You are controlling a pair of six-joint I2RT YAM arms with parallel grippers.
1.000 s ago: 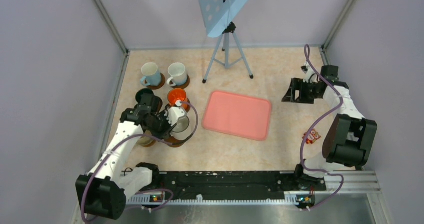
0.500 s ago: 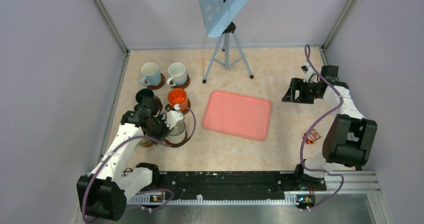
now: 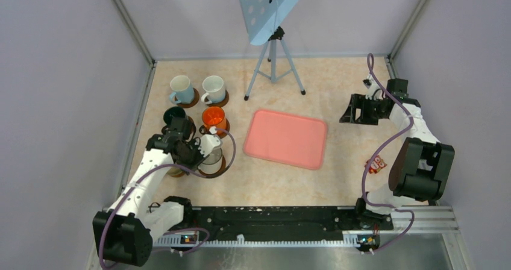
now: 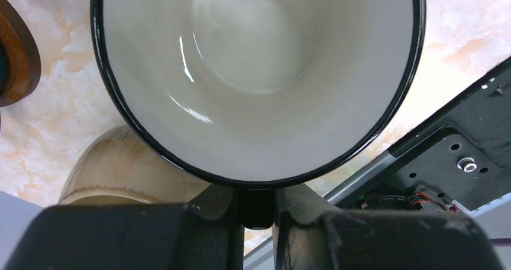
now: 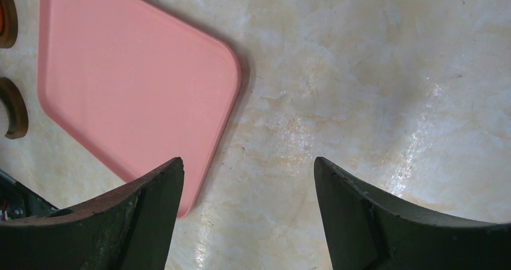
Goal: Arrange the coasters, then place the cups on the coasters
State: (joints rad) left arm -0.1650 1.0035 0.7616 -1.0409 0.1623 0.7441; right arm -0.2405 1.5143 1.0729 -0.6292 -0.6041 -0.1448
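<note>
Blk-rim cup (image 3: 212, 155) further L; 6 cups (image 3: 181, 90)

Pink tray, tripod and small packet on a marbled table

1 pink rectangular tray (image 3: 285, 138) with rounded corners lies flat near the middle of the beige marbled table (image 3: 337, 89). Behind it a grey tripod (image 3: 273, 65) stands on 3 spread legs, carrying a tilted light-blue panel (image 3: 268, 5) pierced with round holes. A small red-and-white packet (image 3: 376, 164) lies near the right edge, well apart from the tray. Pale lilac walls (image 3: 54, 71) enclose 3 sides, and a black rail (image 3: 271, 219) runs along the near edge.
</note>
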